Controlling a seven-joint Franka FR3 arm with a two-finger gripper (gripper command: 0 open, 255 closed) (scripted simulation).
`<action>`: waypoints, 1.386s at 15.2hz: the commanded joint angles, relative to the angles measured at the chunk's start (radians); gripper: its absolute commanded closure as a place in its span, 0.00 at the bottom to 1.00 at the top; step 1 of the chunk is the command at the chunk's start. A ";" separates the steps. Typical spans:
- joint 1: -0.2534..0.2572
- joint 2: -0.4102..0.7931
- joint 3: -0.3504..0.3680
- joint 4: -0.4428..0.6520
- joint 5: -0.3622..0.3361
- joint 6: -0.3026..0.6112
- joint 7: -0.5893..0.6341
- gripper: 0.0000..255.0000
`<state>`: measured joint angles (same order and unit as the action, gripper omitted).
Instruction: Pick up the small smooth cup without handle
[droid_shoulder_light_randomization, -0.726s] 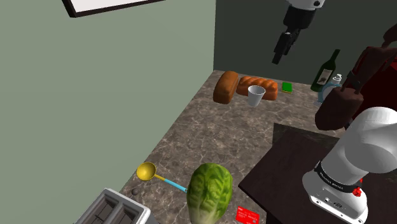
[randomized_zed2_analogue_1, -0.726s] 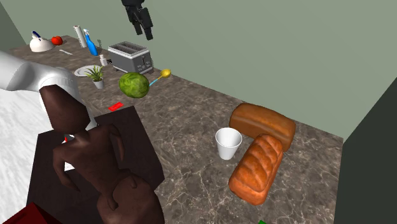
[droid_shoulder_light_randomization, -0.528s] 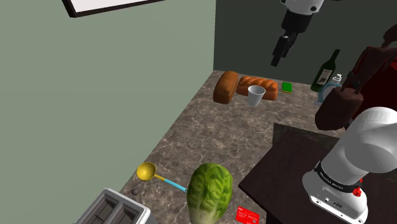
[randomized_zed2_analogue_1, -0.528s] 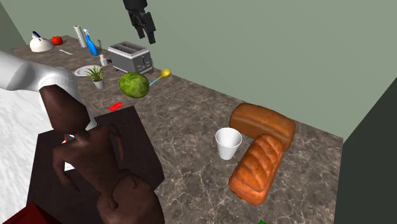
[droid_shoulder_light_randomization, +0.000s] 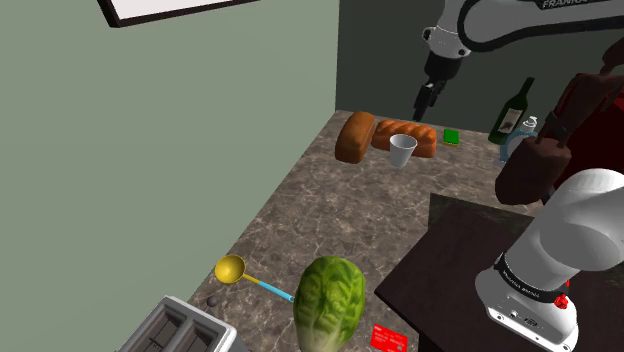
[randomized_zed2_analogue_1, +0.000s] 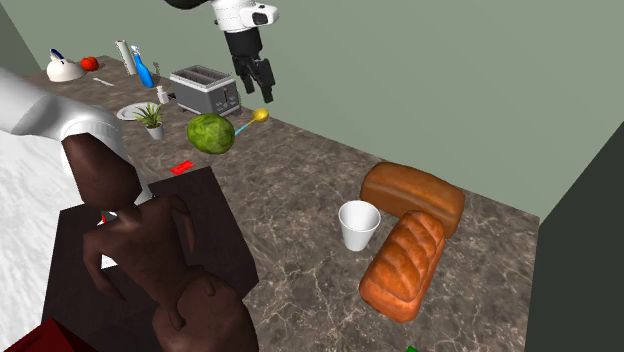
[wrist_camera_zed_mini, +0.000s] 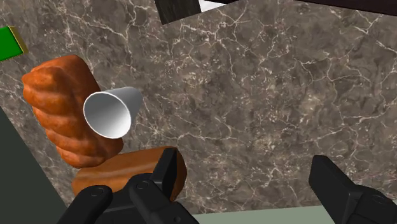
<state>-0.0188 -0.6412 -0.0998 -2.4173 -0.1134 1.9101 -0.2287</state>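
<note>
The gripper hangs wide open and empty above the bench. The white cup hides part of one bread loaf.

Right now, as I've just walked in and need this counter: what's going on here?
The arm's gripper hangs open above the counter, holding nothing. The white cup it is meant to pick up stands upright and untouched beside two loaves. The gripper is off to one side of the cup, not over it, so no grasp has begun.
</note>
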 joint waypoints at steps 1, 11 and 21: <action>-0.010 0.037 -0.022 -0.028 -0.019 0.068 -0.021 0.00; -0.050 0.325 -0.124 -0.043 -0.081 0.386 -0.117 0.00; -0.084 0.696 -0.203 0.080 -0.041 0.651 -0.246 0.00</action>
<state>-0.0971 0.0181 -0.2962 -2.3498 -0.1630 2.5346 -0.4572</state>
